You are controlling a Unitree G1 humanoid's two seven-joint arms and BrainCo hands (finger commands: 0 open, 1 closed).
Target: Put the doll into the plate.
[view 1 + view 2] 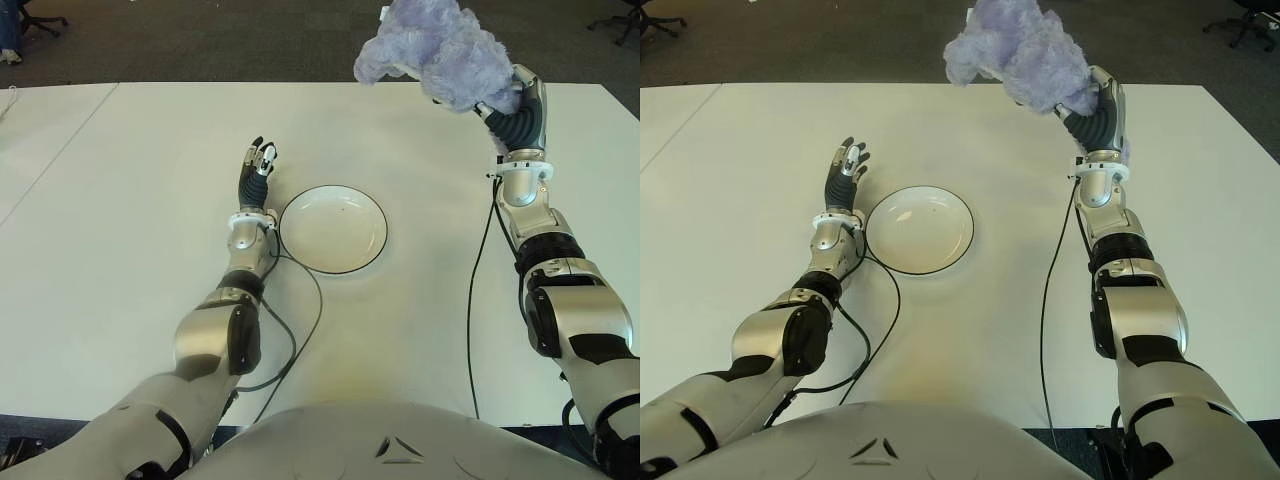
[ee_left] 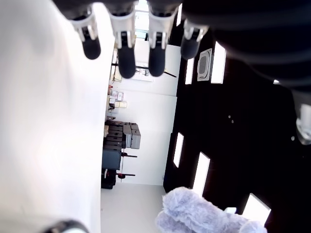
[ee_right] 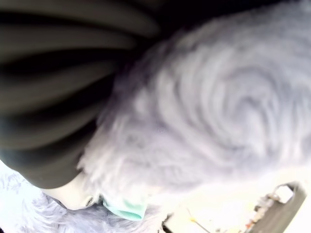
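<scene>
Plate (image 1: 333,229) is sitting empty on the table (image 1: 150,180). Right hand (image 1: 515,110) is clutching the doll (image 1: 435,45) up high; left hand (image 1: 257,170) is idling open-fingered beside the plate.

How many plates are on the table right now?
1. The white plate sits on the white table, just right of the open left hand. The right hand holds the purple doll up, far right of the plate.

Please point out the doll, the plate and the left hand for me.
doll (image 1: 440,45), left eye view, middle of its purple fur.
plate (image 1: 333,228), left eye view, its bare centre.
left hand (image 1: 256,172), left eye view, its palm.
</scene>
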